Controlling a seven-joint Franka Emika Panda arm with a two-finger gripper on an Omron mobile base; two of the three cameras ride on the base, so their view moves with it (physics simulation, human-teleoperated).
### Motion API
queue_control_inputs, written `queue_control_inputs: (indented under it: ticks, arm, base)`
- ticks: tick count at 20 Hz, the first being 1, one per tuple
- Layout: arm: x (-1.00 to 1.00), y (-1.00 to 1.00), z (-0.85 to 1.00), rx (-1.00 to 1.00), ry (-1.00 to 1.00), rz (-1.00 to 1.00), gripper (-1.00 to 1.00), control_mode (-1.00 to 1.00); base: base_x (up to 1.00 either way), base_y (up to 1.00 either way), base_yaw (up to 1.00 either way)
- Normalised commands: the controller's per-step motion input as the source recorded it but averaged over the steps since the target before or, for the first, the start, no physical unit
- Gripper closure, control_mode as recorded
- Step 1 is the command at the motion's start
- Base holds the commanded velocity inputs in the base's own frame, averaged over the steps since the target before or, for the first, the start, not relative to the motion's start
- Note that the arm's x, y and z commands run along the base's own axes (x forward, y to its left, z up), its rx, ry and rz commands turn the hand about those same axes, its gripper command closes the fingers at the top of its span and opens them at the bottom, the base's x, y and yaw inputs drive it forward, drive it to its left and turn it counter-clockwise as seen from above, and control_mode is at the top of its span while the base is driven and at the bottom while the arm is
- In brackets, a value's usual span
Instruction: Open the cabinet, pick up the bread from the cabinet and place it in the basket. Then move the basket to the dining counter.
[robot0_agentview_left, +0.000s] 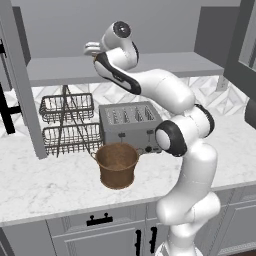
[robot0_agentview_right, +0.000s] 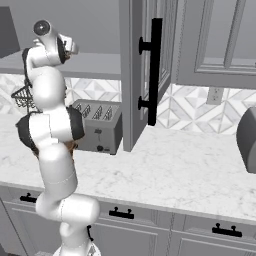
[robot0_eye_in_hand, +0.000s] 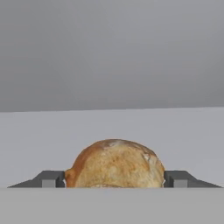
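On the cabinet shelf, the bread sits between the two dark fingertips of the gripper, one tip at each flank of the loaf. The jaws stand wide on either side; whether the pads already press the crust cannot be told. The risk lies in the hold: the loaf is rounded, and a low or uneven squeeze could let it roll or slip out onto the shelf, or drop short of the basket waiting on the marble worktop below, just in front of the toaster. The white arm rises from the base, bends at the elbow and reaches up and back, its hand level inside the open cabinet. A hasty withdrawal could clip the open cabinet door hanging just beside it.
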Motion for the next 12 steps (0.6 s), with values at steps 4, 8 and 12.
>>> queue_control_inputs:
  ticks: [4, 8, 12]
  arm:
    - [-0.70, -0.15, -0.16, 0.00, -0.15, 0.09, 1.00, -1.00]
    - [-1.00, -0.07, -0.24, 0.00, -0.24, 0.17, 1.00, -1.00]
    - [-1.00, -0.08, -0.11, 0.00, -0.25, 0.20, 1.00, -1.00]
  base:
    - [0.00, 0.00, 0.00]
    - [0.00, 0.00, 0.00]
    - [0.00, 0.00, 0.00]
